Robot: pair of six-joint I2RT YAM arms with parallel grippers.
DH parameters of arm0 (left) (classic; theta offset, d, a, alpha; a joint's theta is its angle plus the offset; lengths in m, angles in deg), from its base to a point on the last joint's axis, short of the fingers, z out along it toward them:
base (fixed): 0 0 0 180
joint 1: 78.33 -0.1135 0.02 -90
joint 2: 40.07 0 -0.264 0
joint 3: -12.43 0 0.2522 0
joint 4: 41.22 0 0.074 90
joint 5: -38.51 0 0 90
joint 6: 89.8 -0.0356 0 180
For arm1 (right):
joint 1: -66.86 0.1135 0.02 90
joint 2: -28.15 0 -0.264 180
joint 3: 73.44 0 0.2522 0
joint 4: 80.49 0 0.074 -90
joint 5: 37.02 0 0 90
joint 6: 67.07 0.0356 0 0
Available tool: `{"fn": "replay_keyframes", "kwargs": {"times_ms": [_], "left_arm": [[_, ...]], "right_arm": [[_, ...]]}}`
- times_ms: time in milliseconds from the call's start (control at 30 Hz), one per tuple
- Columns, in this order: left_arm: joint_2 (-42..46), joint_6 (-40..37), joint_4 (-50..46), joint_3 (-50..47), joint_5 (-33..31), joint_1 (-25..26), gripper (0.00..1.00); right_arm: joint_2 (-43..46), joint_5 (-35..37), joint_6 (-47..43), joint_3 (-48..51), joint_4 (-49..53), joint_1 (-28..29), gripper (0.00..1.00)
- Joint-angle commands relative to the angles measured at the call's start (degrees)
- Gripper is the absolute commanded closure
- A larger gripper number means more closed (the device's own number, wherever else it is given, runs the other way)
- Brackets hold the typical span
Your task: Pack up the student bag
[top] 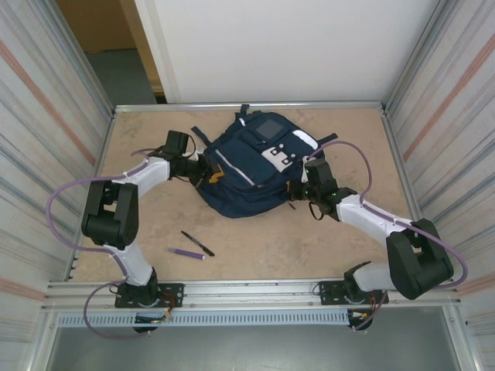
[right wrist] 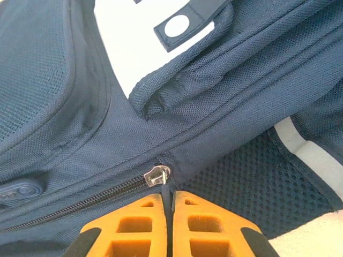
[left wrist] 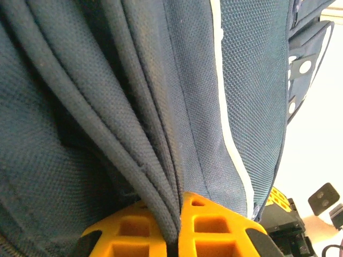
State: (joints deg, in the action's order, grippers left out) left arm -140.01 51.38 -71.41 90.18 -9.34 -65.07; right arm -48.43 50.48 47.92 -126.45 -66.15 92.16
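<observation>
Purple pen (top: 188, 253) and black pen (top: 198, 243) are laid on desk (top: 271, 239), near left arm's base. At left edge of student bag (top: 247, 166), fabric fold (left wrist: 155, 176) is clenched by left pincer (top: 210, 176). Bag is laid flat at desk centre. At bag's right side, zipper pull (right wrist: 158, 175) is clenched by right pincer (top: 295, 191).

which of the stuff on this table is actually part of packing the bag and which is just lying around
In the job:
- navy-blue fabric backpack with white stripes
- left gripper, shut on a fold of its fabric
- right gripper, shut on its silver metal zip pull

Lying loose, untouched:
- thin black pen
- short purple pen beside it
</observation>
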Motion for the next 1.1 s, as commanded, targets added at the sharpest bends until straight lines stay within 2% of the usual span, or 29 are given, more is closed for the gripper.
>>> {"fn": "replay_keyframes", "kwargs": {"times_ms": [0, 67, 133, 200, 333, 433, 500, 533, 633, 667, 733, 800, 867, 933, 967, 1000, 1033, 1067], "left_arm": [[3.96, -3.93, -6.5, -1.58, -1.39, -1.59, 0.86], [4.18, -3.62, -7.1, -1.48, -0.82, -0.18, 0.66], [4.87, -2.93, -7.24, -1.91, -0.99, 1.54, 0.56], [5.6, -3.14, -8.52, -1.9, -1.69, 2.28, 0.53], [8.88, -6.38, -16.12, 1.48, -4.72, 1.38, 0.52], [12.61, -9.75, -19.39, 4.1, -12.11, 2.51, 0.5], [14.08, -12.45, -21.65, 7.0, -19.87, 5.17, 0.47], [14.33, -13.01, -21.85, 8.01, -21.8, 6.57, 0.46], [13.24, -13.93, -18.41, 9.04, -23.9, 10.61, 0.44], [12.31, -12.92, -16.96, 8.81, -23.94, 11.29, 0.44], [9.63, -11.02, -15.41, 8.88, -20.61, 11.29, 0.44], [7.1, -10.31, -17.12, 10.37, -17.99, 10.91, 0.45], [5.9, -10.33, -17.59, 10.26, -18.75, 11.0, 0.44], [4.33, -10.2, -17.67, 10.17, -18.62, 11.0, 0.44], [3.41, -10.28, -17.84, 10.36, -18.3, 11.0, 0.44], [2.81, -10.33, -17.89, 10.45, -18.41, 11.0, 0.45], [2.24, -10.21, -17.87, 10.3, -18.74, 11.0, 0.45], [1.83, -10.1, -17.3, 9.92, -19.33, 11.0, 0.45]], "right_arm": [[0.61, 8.17, -0.51, -0.28, 4.98, -4.48, 0.87], [2.17, 5.15, -1.73, -1.01, 6.8, -4.39, 0.79], [5.17, 1.77, -4.03, -0.73, 6.97, -3.77, 0.71], [7.75, 1.38, -7.08, 0.68, 6.09, -2.7, 0.65], [10.05, 2.17, -9.6, -0.85, 9.48, -1.99, 0.64], [10.22, -0.82, -11.81, -2.88, 10.82, -1.0, 0.64], [9.27, -3.85, -13.95, -4.1, 10.53, 0.3, 0.6], [8.34, -5.21, -14.47, -5.17, 11.3, 0.75, 0.59], [4.56, -7.92, -17.0, -7.76, 12.36, 3.13, 0.52], [3.48, -7.26, -17.47, -7.73, 11.38, 4.15, 0.43], [1.63, -6.73, -17.91, -8.02, 10.32, 5.49, 0.39], [0.33, -3.94, -17.35, -9.64, 11.23, 6.82, 0.39], [-0.71, 5.86, -19.23, -10.64, 12.38, 10.74, 0.38], [-2.22, 17.53, -22.22, -11.24, 12.65, 15.38, 0.26], [-2.81, 22.14, -22.94, -11.79, 12.96, 16.88, 0.23], [-3.12, 24.99, -22.89, -12.37, 13.34, 17.73, 0.18], [-3.32, 27.01, -22.28, -12.86, 13.67, 18.42, 0.0], [-2.97, 26.47, -22.21, -12.96, 14.07, 18.42, 0.01]]}}
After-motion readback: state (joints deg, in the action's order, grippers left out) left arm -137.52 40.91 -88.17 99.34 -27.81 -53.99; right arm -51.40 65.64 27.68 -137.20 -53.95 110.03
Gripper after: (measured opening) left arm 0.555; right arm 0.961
